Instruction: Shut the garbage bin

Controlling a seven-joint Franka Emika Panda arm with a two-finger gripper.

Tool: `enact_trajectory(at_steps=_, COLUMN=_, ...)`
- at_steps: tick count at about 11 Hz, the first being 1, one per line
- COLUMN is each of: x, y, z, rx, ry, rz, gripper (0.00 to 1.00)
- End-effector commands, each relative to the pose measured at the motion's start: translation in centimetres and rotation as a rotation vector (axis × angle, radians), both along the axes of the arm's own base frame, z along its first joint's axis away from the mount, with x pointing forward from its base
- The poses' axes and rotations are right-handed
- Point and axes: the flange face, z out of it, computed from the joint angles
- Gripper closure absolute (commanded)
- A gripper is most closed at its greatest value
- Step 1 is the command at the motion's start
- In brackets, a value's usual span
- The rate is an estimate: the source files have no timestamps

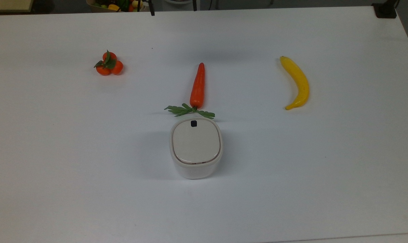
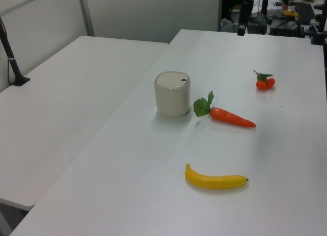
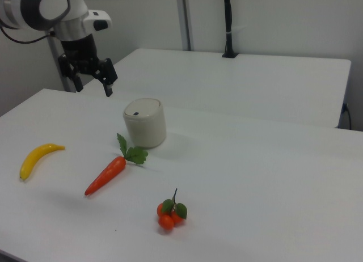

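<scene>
Garbage bin (image 1: pixel 196 148), white tub, beige lid flat, black square mark

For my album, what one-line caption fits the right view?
Robot gripper hangs open above a white table holding a lidded garbage bin, carrot, banana and oranges.

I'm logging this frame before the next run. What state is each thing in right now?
garbage bin: upright on the table, lid down flat on the rim.
gripper: open, empty, raised above the table, apart from the bin.
carrot: lying flat, leaves next to the bin.
banana: lying flat, alone.
tangerine cluster: resting on the table, alone.
</scene>
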Motion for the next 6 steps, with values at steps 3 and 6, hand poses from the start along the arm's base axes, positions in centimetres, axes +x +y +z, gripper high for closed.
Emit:
enact_trajectory(at_steps=3, x=-0.11, y=-0.38, z=0.17, rx=-0.005, ry=-0.023, rz=0.025, gripper=0.0)
enact_trajectory(at_steps=6, x=0.21, y=-0.01, z=-0.24, rx=-0.009, ry=-0.025, rz=0.032, gripper=0.0)
